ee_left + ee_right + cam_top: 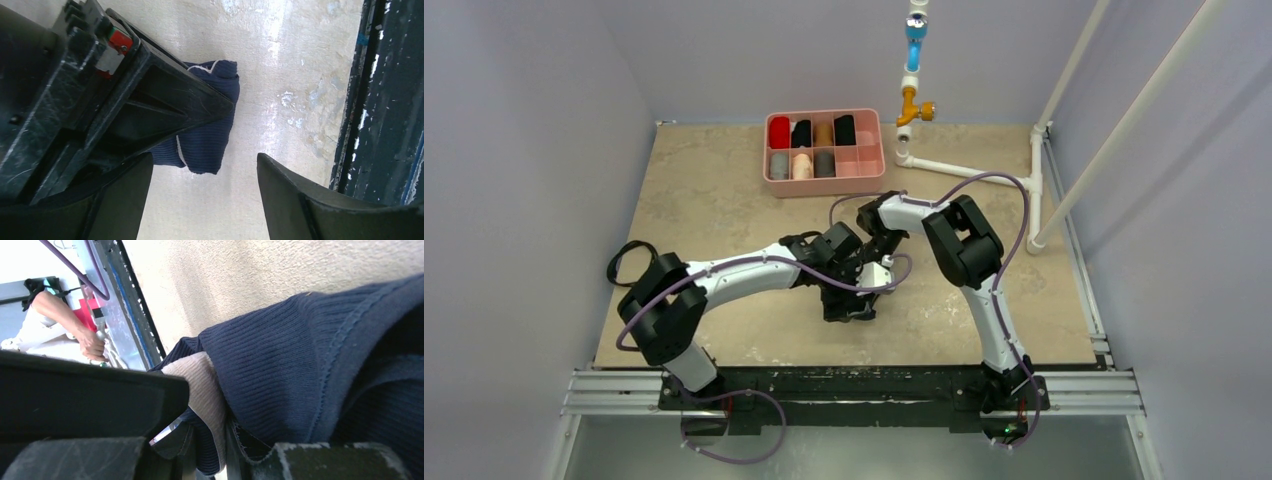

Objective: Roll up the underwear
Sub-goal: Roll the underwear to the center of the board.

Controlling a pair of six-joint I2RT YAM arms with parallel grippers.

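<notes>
We find the right gripper (210, 440) clamped on the underwear (210, 135) at centre frame. The left gripper (205, 157) stands apart and empty. We judge rolling underway; the left must next grip the loose end.

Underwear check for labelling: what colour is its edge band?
Pale cream band; best in right wrist view.

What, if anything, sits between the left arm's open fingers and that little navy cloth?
Only bare beige tabletop separates the left arm's open fingers from the small dark navy-blue ribbed fabric garment. The right arm's black fingers, clamped on it, cover one side.
</notes>
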